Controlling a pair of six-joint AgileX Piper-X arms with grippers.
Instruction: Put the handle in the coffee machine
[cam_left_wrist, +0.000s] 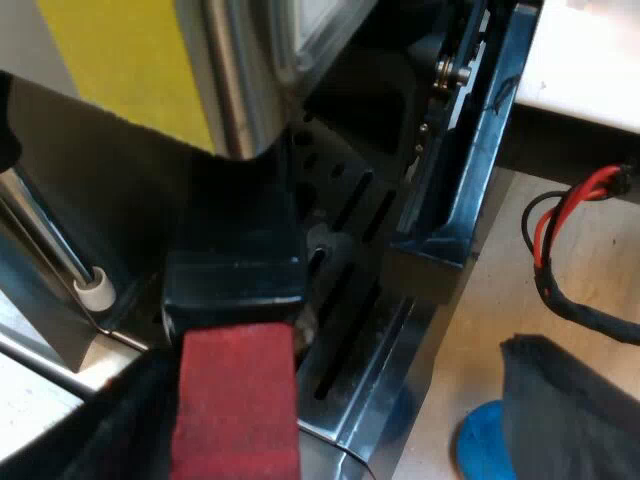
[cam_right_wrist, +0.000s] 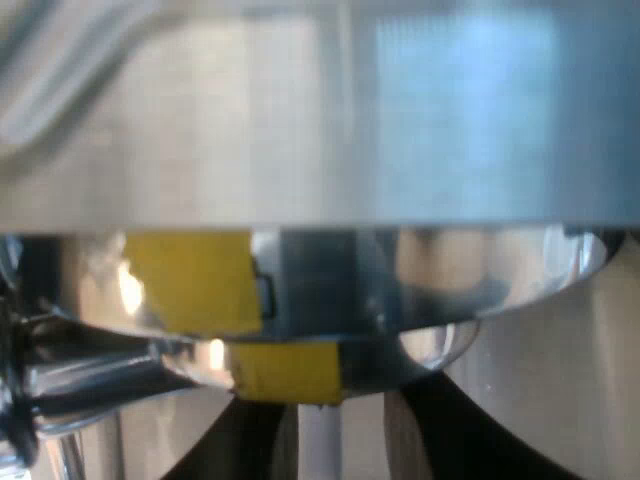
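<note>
Sitting at the espresso machine (cam_left_wrist: 455, 180) front, the metal holder (cam_left_wrist: 245, 90) is hanging over the slotted drip tray (cam_left_wrist: 350, 310). Its dark handle (cam_left_wrist: 235, 265) is running toward six o'clock, finishing in the red end (cam_left_wrist: 237, 400). Locked in or not, cannot tell. Left gripper (cam_left_wrist: 325, 410) is straddling the red end with fingers (cam_left_wrist: 570, 410) spreading wide: one is sitting close at its nine o'clock, the other well apart at three o'clock, so it is not clamping. Blue tamper (cam_left_wrist: 485, 450) is lying at four o'clock from the red end, just beside that far finger. Right gripper (cam_right_wrist: 335, 445) is hovering close under the machine's shiny metal, fingers (cam_right_wrist: 450, 430) standing apart, gripping nothing, yellow tape (cam_right_wrist: 290, 370) at their twelve o'clock.
</note>
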